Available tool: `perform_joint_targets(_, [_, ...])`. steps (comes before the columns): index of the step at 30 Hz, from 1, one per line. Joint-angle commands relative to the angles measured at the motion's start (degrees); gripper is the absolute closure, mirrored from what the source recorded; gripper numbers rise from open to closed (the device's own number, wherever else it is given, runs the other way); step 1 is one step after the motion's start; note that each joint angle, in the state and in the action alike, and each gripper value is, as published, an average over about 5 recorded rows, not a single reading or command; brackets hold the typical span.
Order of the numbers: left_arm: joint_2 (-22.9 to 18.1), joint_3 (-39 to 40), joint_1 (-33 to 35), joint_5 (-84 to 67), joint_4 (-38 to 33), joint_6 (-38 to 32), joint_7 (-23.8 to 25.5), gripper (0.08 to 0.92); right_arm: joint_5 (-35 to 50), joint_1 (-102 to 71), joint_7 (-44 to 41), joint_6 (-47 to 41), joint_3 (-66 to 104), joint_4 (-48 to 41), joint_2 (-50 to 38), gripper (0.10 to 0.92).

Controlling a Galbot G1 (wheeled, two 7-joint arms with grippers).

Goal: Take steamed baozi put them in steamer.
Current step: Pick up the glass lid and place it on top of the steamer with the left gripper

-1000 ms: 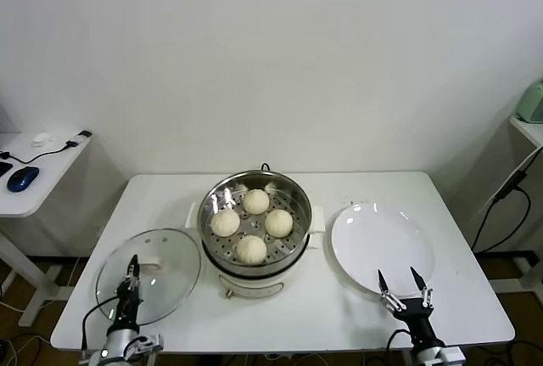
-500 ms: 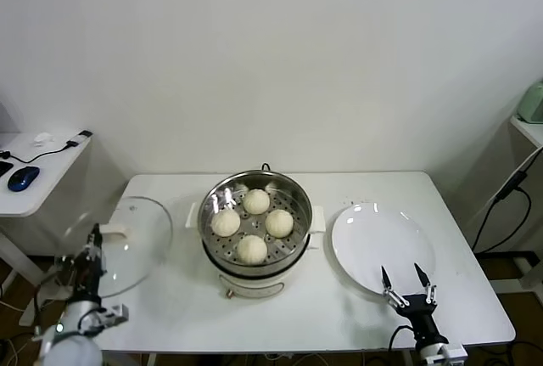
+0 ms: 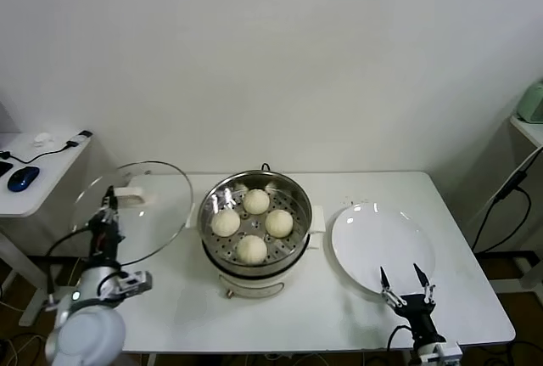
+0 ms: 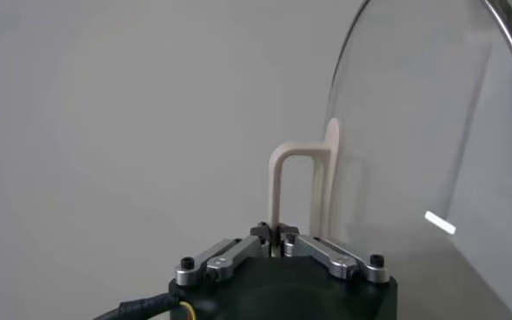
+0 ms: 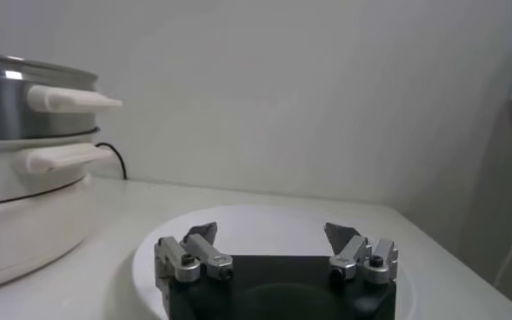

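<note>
Baozi (image 3: 252,249) — four, domes up — sit inside steamer (image 3: 293,251).

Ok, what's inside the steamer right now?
Four steamed baozi sit on the perforated tray inside the steamer, uncovered. Whatever lies below the tray is hidden.

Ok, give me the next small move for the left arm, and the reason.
Probably swing the glass lid right, over the steamer, and level it. The left gripper is shut on the lid's handle and holds it tilted up, left of the pot. All four baozi sit on the tray, and the plate is bare, so covering looks next.
</note>
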Motion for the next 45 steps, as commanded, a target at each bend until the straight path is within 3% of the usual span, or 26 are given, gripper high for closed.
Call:
perform_joint_targets(1, [2.21,4.62,-0.19,1.08,-6.74,6.72,3.84,0.862,-0.98,-0.77,0.34,0.43,-0.11,0.4,-0.11,0.203])
perform_joint_targets(8, [-3.02,19.0,-5.23,13.87,-7.15,12.77,8.41,0.862,-0.74,-1.24,-0.01,1.63,-0.15,-0.8,-0.38,0.203])
perform_joint_targets(21, [-15.31,32.59,-11.68,24.6,0.33,15.92,12.71,0.862,0.34,-2.47,0.09,3.27,-0.01,-1.32,-0.86,0.203])
perform_joint_targets(28, [-21.6,34.42,-14.06,26.99,5.88,16.39,12.67,0.862,0.88,-2.72,0.42,4.35,0.1,-1.92,-1.41,0.203])
perform_joint_targets(39, [-26.72,35.04,-15.27,29.65,13.26,16.46,9.5,0.862,1.74,-2.76,1.24,5.69,0.56,-2.26,-1.63,0.203])
perform_joint_targets(45, [-27.13,34.38,-15.37,30.68,15.93,16.36,8.91,0.862,1.39,-2.8,1.42,6.19,0.4,-2.58,-1.28,0.203])
